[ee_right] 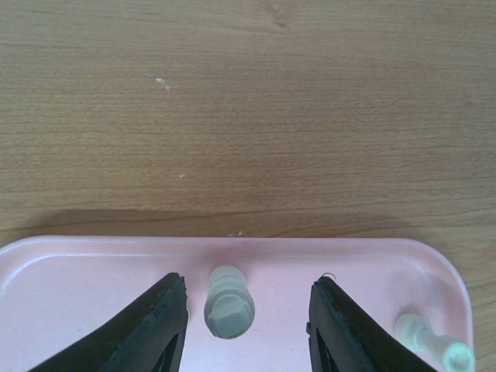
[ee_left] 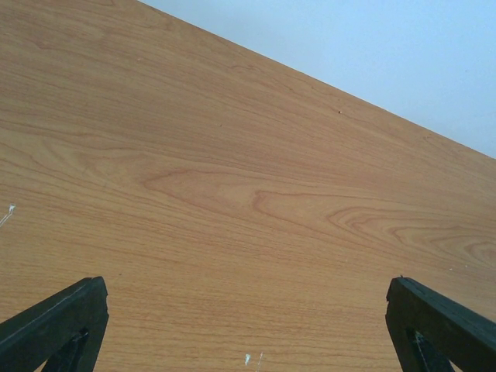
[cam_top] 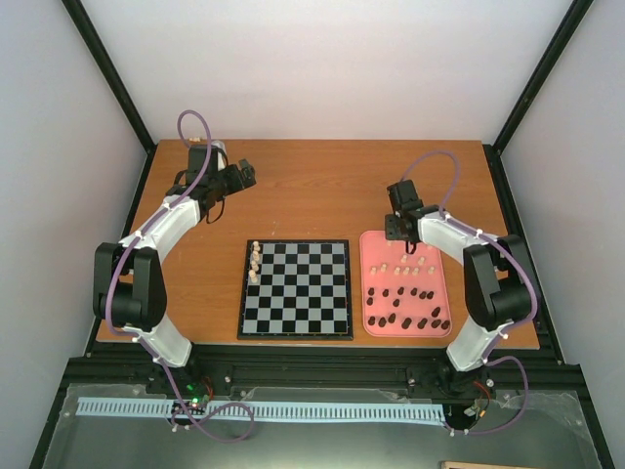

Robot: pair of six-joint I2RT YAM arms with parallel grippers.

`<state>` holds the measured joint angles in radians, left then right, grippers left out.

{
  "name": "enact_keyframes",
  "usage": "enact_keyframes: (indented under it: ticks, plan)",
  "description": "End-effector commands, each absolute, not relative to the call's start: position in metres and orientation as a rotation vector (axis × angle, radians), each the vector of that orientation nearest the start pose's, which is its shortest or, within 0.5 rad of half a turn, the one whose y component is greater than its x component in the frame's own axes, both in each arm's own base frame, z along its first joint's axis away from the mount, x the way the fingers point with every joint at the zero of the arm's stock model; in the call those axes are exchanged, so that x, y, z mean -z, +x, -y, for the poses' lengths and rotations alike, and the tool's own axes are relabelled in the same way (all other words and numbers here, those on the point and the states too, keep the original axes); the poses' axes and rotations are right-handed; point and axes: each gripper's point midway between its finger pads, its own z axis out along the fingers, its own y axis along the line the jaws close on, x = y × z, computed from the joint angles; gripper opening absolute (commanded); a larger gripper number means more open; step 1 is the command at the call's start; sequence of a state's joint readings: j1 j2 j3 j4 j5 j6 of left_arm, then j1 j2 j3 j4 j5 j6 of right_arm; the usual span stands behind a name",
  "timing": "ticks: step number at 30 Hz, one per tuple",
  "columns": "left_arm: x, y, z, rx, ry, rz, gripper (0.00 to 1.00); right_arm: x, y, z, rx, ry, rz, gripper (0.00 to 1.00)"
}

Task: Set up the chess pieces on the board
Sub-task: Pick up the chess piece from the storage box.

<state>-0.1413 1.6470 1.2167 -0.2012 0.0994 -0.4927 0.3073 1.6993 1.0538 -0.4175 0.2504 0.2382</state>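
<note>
The right gripper [ee_right: 248, 280] is open astride a pale piece [ee_right: 229, 312] standing untouched at the pink tray's [ee_right: 93, 256] far end. The left gripper [ee_left: 246, 310] gapes wide over the table [ee_left: 232, 155], far-left of the board [cam_top: 295, 289].

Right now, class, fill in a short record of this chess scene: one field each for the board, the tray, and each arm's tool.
board: mid-table, between the arms; a few cream pieces stand along its left column, far end
pink tray: right of the board; holds the dark pieces and most of the cream ones
left tool: open, over bare table, beyond the board's far-left corner
right tool: open, at the tray's far edge, fingers either side of a cream piece, gaps showing on both sides
</note>
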Motion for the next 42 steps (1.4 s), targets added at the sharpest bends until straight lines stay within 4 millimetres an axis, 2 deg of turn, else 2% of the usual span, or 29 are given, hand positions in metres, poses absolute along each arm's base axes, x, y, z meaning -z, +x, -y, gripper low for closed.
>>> enact_keyframes:
  ticks: [1,15,18,22,27,31,33,37,39,42]
  plan:
    - [-0.201,0.489,0.085,0.471,-0.324,-2.164,1.00,-0.070,0.411,-0.083,0.104,0.000,-2.559,0.43]
    - [-0.198,0.491,0.085,0.471,-0.321,-2.170,1.00,-0.056,0.420,-0.081,0.083,0.009,-2.585,0.30]
    - [-0.197,0.491,0.085,0.469,-0.324,-2.173,1.00,-0.054,0.420,-0.081,0.079,0.009,-2.592,0.24]
    - [-0.196,0.491,0.085,0.471,-0.324,-2.174,1.00,-0.056,0.419,-0.081,0.072,0.011,-2.595,0.10]
    - [-0.196,0.491,0.085,0.472,-0.323,-2.174,1.00,-0.072,0.417,-0.077,0.081,0.036,-2.565,0.06]
    - [-0.197,0.490,0.085,0.473,-0.322,-2.172,1.00,-0.105,0.416,-0.077,0.057,0.052,-2.482,0.05]
    - [-0.199,0.490,0.086,0.474,-0.321,-2.168,1.00,-0.128,0.414,-0.084,0.006,0.026,-2.419,0.05]
    - [-0.199,0.490,0.087,0.478,-0.318,-2.170,1.00,-0.169,0.404,-0.105,0.011,-0.041,-2.330,0.04]
    - [-0.199,0.490,0.087,0.477,-0.319,-2.170,1.00,-0.186,0.395,-0.131,-0.049,-0.117,-2.299,0.05]
    - [-0.200,0.490,0.085,0.467,-0.323,-2.170,1.00,-0.201,0.375,-0.190,-0.201,-0.293,-2.269,0.05]
